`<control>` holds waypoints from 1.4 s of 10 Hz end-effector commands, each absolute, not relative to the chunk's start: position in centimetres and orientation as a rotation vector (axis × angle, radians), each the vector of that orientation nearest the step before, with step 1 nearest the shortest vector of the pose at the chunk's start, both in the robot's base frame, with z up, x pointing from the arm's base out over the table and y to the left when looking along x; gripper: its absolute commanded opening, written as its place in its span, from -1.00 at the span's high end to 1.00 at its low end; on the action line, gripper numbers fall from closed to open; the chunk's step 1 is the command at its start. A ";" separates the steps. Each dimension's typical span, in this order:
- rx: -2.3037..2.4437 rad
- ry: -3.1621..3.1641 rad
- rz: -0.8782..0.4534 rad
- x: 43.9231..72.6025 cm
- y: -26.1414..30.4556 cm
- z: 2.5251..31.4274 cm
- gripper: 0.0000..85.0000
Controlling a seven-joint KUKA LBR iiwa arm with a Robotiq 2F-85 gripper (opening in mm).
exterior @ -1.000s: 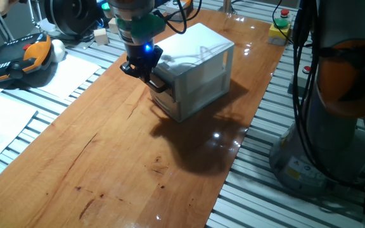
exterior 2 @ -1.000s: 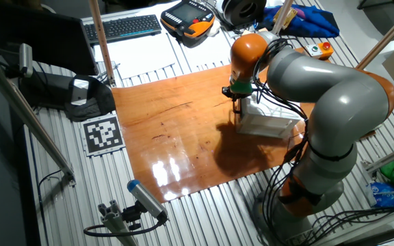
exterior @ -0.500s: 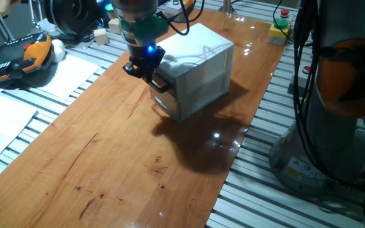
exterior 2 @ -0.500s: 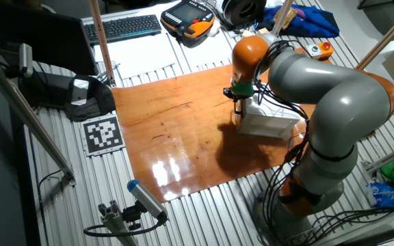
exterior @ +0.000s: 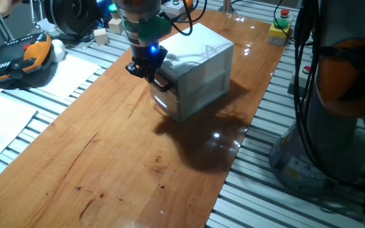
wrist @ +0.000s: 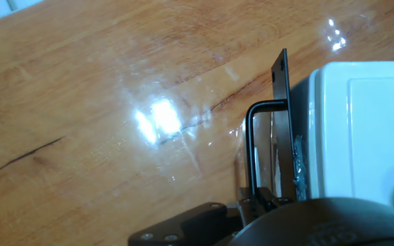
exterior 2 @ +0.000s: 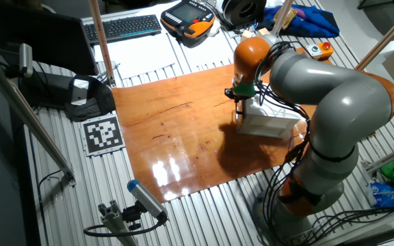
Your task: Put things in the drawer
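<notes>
Fingers of the black two-finger gripper hooked the upper white drawer's black bar handle; grip state unclear, positioned to move the drawer.

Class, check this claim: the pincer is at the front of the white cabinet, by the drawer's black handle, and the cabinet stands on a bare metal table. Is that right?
Not quite. The pincer is at the front of the cabinet, by the drawer's handle, but the cabinet stands on a glossy wooden board, not bare metal. Both fixed views show this.
</notes>
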State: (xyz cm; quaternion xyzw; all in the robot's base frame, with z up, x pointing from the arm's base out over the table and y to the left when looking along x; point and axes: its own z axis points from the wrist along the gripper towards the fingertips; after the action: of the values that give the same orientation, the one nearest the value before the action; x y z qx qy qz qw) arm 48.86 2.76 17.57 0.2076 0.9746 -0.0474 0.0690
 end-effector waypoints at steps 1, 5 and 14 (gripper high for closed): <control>0.619 2.935 -0.143 48.8 2.7 17.5 1.00; 0.630 2.916 -0.150 48.8 2.7 17.5 0.20; 0.656 2.900 -0.192 49.3 4.6 19.2 -0.20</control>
State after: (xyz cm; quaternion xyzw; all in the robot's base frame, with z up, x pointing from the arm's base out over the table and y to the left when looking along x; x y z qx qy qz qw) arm 49.39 4.83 19.46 0.2195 0.9701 -0.0656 0.0798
